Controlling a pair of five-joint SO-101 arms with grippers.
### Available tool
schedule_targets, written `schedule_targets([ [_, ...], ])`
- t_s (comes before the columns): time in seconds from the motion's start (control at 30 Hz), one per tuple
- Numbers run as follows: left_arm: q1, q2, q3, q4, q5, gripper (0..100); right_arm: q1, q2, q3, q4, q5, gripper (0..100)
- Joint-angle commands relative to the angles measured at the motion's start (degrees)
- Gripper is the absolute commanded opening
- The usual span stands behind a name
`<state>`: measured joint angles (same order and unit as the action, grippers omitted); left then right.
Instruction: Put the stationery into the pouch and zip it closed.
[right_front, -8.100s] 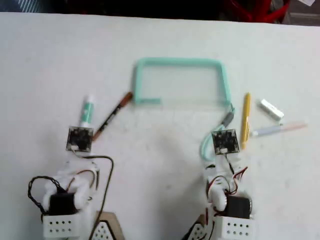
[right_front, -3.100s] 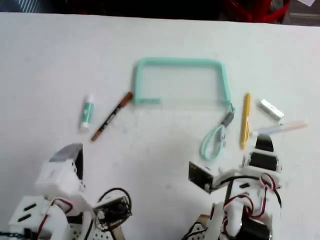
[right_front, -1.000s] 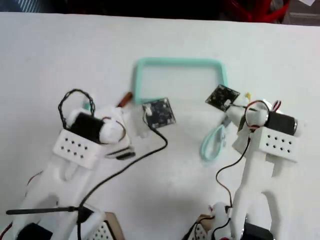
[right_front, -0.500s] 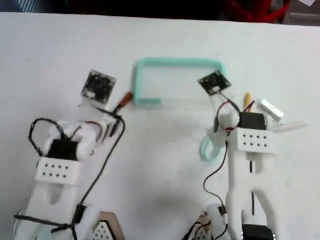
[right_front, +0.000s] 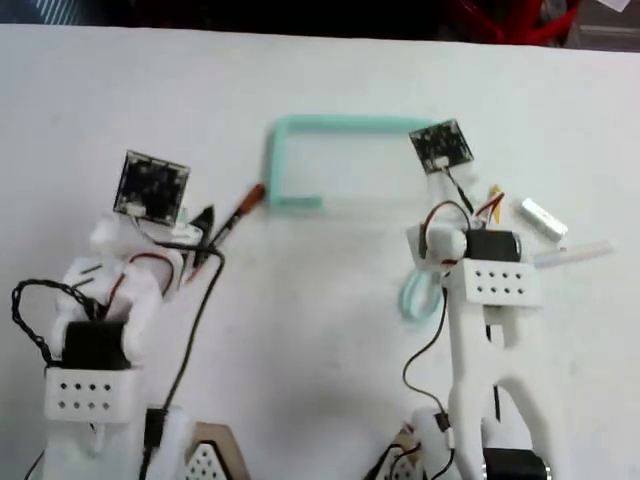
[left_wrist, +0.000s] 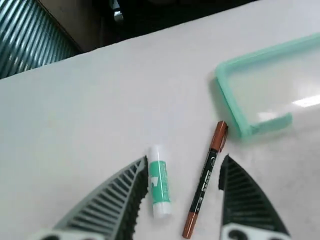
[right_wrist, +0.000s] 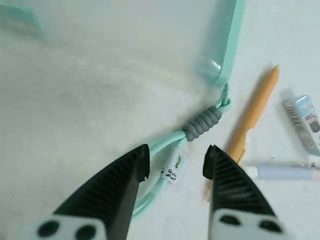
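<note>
The clear pouch (right_front: 355, 160) with a mint-green edge lies flat at mid-table, its mint wrist strap (right_front: 415, 295) trailing toward the near side. Left of it lie a brown pen (right_front: 240, 212) and a green-and-white glue stick (left_wrist: 160, 181). My left gripper (left_wrist: 184, 165) hangs open above these two, one finger on each side. My right gripper (right_wrist: 176, 152) is open over the strap's grey bead (right_wrist: 201, 123) and tag, by the pouch's corner (right_wrist: 227, 45). A yellow pen (right_wrist: 252, 117), a small silvery stick (right_wrist: 304, 122) and a pale pen (right_wrist: 282, 172) lie right of the strap.
The white table (right_front: 330, 340) is bare between the two arms and beyond the pouch. The left arm's cable (right_front: 190, 330) runs along the table's near left. Dark floor and a ribbed metal panel (left_wrist: 30, 40) lie past the far edge.
Both arms rose from their folded rest and reached out. In the last half second the left arm drew back to the left; the right arm edged toward the pouch's right corner.
</note>
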<state>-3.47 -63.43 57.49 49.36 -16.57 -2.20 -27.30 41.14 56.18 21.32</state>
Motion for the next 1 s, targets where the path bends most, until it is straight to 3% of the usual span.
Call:
schedule_targets([
  [0.0,0.8,-0.6,4.0,-4.5,-2.5,23,0.1,-0.5,3.4,-5.1,-1.4,18.4],
  [0.13,1.5,-0.7,7.1,-8.9,-3.0,23,0.5,-0.8,5.4,-7.7,-1.9,18.4],
  [0.47,-0.6,-0.7,7.5,-9.5,-2.4,23,0.6,-0.6,5.7,-6.0,-2.6,18.3],
  [0.63,-0.4,-0.7,7.2,-9.2,2.7,16,0.6,-0.3,5.7,-6.2,-12.9,10.0],
  [0.73,-0.4,-0.7,7.2,-9.5,2.7,15,0.7,-0.3,5.7,-6.2,-11.1,6.6],
  [0.97,-0.4,-0.5,7.6,-9.6,2.7,15,1.1,-0.3,9.1,-10.2,-5.7,11.1],
])
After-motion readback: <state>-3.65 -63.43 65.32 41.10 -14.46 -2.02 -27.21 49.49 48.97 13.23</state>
